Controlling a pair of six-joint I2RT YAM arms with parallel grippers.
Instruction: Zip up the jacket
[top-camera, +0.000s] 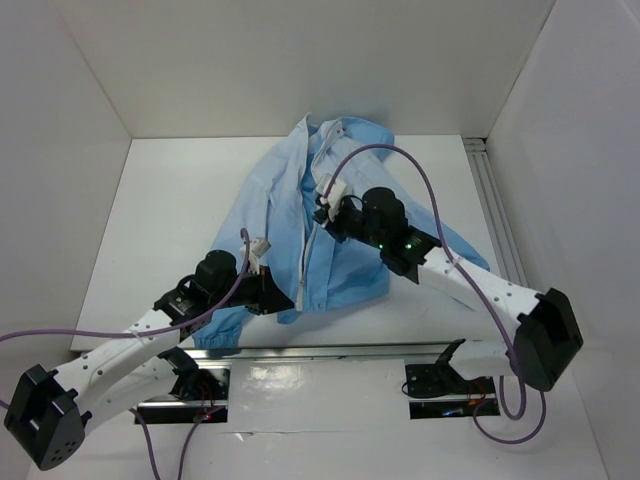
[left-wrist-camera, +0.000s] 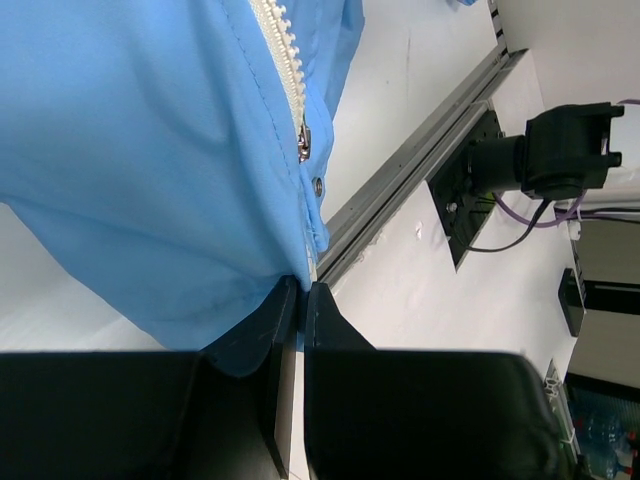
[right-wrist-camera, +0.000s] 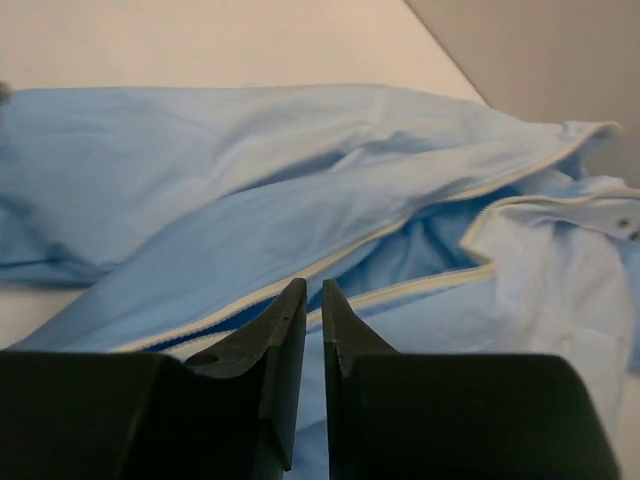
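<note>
The light-blue jacket (top-camera: 345, 265) lies front up on the white table, collar (top-camera: 340, 130) at the far end. Its white zipper strip (top-camera: 305, 265) looks closed only for a short way above the hem and open beyond that. In the right wrist view the gripper (right-wrist-camera: 312, 290) is slightly open over the two parted white strips (right-wrist-camera: 430, 282); the pull itself is down near the hem. My left gripper (top-camera: 278, 298) is shut on the jacket's bottom hem corner (left-wrist-camera: 300, 262), just below the zipper's metal end (left-wrist-camera: 303, 140).
An aluminium rail (top-camera: 330, 350) runs along the near table edge, right behind the hem (left-wrist-camera: 420, 150). Another rail (top-camera: 495, 200) runs along the right side. White walls enclose the table on three sides. A sleeve (top-camera: 465, 250) lies under my right arm.
</note>
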